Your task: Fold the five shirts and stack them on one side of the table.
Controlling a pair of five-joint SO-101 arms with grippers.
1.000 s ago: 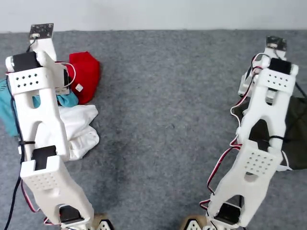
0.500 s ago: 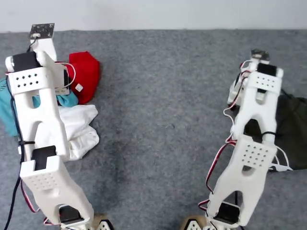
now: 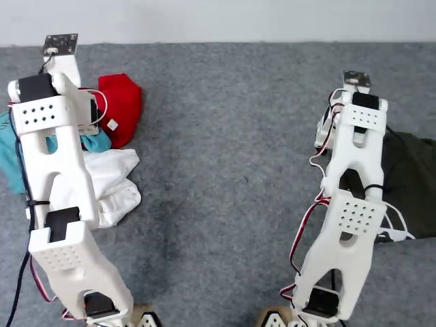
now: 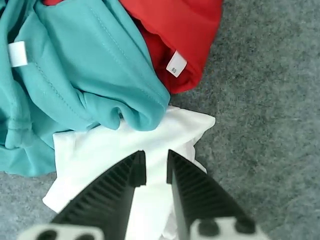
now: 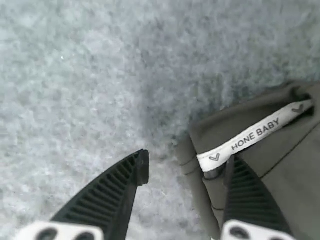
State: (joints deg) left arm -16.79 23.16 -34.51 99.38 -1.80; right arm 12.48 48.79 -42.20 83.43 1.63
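Observation:
Red shirt (image 3: 121, 105), teal shirt (image 3: 8, 153) and white shirt (image 3: 112, 180) lie crumpled together at the table's left. In the left wrist view the red shirt (image 4: 175, 35) and teal shirt (image 4: 75, 75) overlap the white shirt (image 4: 110, 145). My left gripper (image 4: 155, 162) hovers over the white one, open by a narrow gap, holding nothing. A dark olive shirt (image 3: 409, 177) lies at the right edge. My right gripper (image 5: 186, 160) stands part open at the collar of the dark shirt (image 5: 260, 170), one fingertip (image 5: 231, 172) by its white label, the other over bare carpet.
Grey carpet (image 3: 231, 170) covers the table. The left arm (image 3: 48, 136) lies over the left pile and the right arm (image 3: 357, 163) partly covers the dark shirt. A pale wall edge runs along the table's far side.
The right arm has swung left and lowered, uncovering more of the dark shirt. The left arm and the left pile have not moved.

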